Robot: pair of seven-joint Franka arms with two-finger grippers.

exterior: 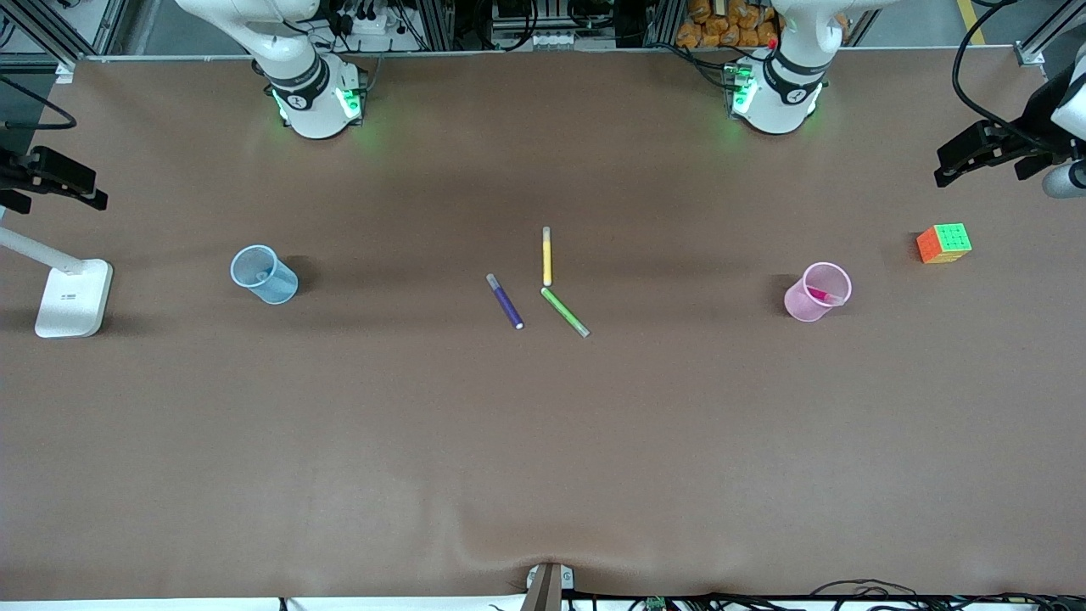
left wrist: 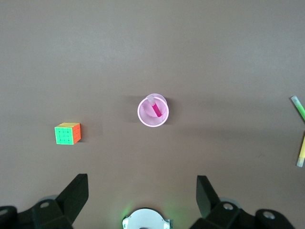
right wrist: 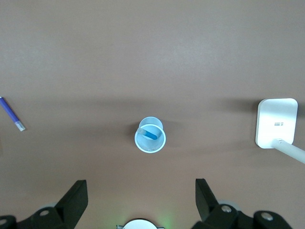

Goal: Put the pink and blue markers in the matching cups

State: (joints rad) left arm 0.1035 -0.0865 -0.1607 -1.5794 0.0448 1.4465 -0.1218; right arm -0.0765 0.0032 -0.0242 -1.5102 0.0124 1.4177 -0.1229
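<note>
The pink cup (exterior: 817, 292) (left wrist: 153, 110) stands upright toward the left arm's end of the table, with the pink marker (exterior: 821, 295) (left wrist: 156, 109) leaning inside it. Toward the right arm's end stands the light blue cup (exterior: 264, 274) (right wrist: 150, 135), and the blue marker (right wrist: 151, 134) rests inside it. My left gripper (left wrist: 141, 191) hangs open and empty high over the table, between its base and the pink cup. In the same way my right gripper (right wrist: 141, 198) hangs open and empty, between its base and the blue cup. Both grippers show in the front view.
A purple marker (exterior: 505, 301), a yellow marker (exterior: 547, 256) and a green marker (exterior: 565, 311) lie together mid-table. A colour cube (exterior: 944, 243) sits beside the pink cup at the left arm's end. A white lamp base (exterior: 75, 297) stands beside the blue cup.
</note>
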